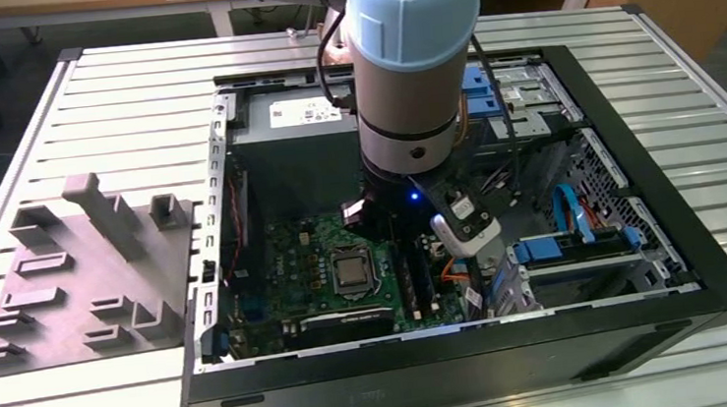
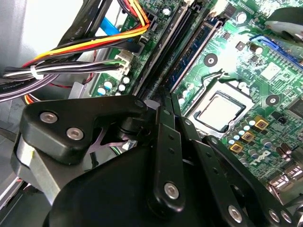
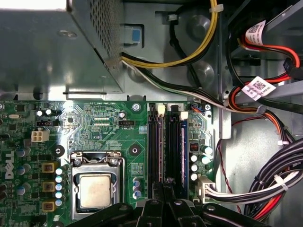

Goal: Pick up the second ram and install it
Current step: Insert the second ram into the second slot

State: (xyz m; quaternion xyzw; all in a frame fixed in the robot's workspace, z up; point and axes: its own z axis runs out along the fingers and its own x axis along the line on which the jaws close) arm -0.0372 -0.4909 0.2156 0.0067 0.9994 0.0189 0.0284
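1. First wrist view: the gripper (image 3: 163, 190) hangs low over the motherboard's memory slots. Its fingers (image 2: 163, 106) are drawn together in both wrist views. We cannot tell whether a board is nipped between them.
2. Just beside the fingertips, a blue-green memory stick (image 3: 183, 151) stands upright in the slot nearest the white connector (image 3: 204, 185). We cannot tell whether this is the second ram or its neighbour.
3. We judge that seating goes well only if the stick is kept square along its slot, with the end latches open. The press should be straight down and even at both ends, not a rocking one.
4. The black slot rails (image 3: 154, 151) lie close together, so a small sideways drift would land on the wrong rail.
5. The processor socket (image 3: 96, 189) sits on the far side of the rails and looks safely apart.
6. On the other side, the cable bundle (image 3: 267, 182) runs near the slots. We consider it the likeliest thing to snag.
7. Farther off, the power supply box (image 3: 52, 47) borders the board.
8. In the exterior view, the arm (image 1: 410, 61) reaches down into the open computer case (image 1: 482, 351). The grey moulded tray (image 1: 81, 278) lies well apart, on the exterior view's left.
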